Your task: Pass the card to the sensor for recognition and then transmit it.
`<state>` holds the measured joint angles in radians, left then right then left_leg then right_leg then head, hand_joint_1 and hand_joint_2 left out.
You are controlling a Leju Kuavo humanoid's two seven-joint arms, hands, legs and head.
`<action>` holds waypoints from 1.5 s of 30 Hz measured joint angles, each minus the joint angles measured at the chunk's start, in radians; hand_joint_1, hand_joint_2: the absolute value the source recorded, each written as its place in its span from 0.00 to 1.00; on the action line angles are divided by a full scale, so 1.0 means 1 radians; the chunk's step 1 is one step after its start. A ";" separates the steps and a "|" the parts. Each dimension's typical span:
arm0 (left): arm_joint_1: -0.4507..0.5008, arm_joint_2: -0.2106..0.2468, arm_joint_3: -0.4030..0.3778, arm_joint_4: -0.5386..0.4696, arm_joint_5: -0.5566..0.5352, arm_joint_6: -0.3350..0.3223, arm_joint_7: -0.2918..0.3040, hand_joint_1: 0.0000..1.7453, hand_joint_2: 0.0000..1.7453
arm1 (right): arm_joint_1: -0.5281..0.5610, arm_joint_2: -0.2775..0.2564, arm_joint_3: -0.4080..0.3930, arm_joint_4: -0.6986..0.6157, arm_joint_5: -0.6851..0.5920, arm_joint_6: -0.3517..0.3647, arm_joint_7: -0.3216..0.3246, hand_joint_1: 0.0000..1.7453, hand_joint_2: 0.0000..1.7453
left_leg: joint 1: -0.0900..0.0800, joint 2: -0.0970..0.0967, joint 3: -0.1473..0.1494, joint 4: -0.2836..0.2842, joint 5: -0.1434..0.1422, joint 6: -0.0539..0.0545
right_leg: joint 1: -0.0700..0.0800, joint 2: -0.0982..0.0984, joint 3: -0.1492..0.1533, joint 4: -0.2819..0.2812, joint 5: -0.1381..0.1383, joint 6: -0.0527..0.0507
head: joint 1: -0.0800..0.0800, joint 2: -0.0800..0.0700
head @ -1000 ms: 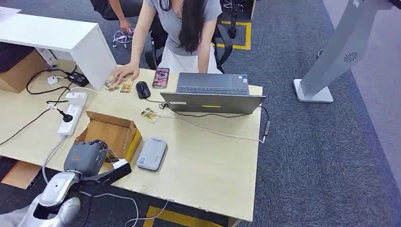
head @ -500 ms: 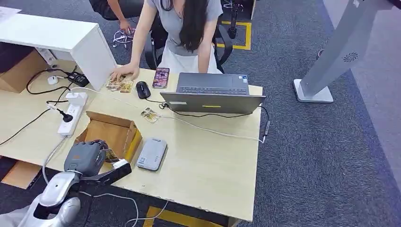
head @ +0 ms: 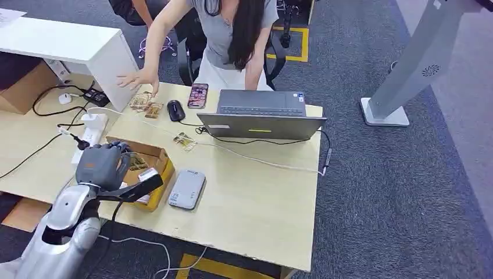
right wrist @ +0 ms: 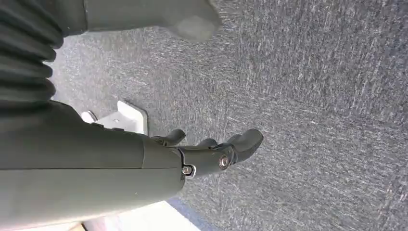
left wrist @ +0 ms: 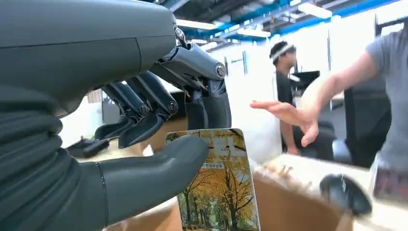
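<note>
On the desk's left side lie a power strip and black cables. Just right of it, the left hand hangs above an open cardboard box, pinching a card between thumb and a fingertip; the other fingers curl loosely above. The card's face shows yellow autumn trees and a line of small print too fine to read. Compared with the frame one second earlier, this hand has risen from the box's near edge to above its inside, carrying the card. Right of the box lies a grey sensor; its small logo is illegible. Behind it a loose card lies flat, and further back are more cards, a mouse and a phone. A person's hand, earlier resting on those cards, is now lifted off them. A laptop stands further right. Above the carpet, the right hand holds nothing, fingers loosely apart.
</note>
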<state>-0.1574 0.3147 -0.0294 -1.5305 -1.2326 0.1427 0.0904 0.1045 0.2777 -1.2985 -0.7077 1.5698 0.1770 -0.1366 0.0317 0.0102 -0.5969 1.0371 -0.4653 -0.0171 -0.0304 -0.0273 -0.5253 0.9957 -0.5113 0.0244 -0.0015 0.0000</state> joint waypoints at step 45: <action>-0.479 0.067 -0.118 0.167 -0.098 -0.035 0.034 1.00 1.00 | -0.035 -0.058 0.037 0.215 0.000 -0.110 0.003 0.00 0.00 | 0.001 0.001 -0.001 0.000 0.002 -0.001 | 0.001 0.002 -0.002 0.000 0.001 0.000 | 0.000 0.000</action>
<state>-0.6366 0.3815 -0.1473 -1.3630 -1.3310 0.1072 0.1240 0.0699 0.2193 -1.2611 -0.4925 1.5698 0.0671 -0.1331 0.0324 0.0112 -0.5983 1.0374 -0.4637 -0.0184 -0.0298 -0.0256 -0.5274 0.9959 -0.5100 0.0242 -0.0015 0.0000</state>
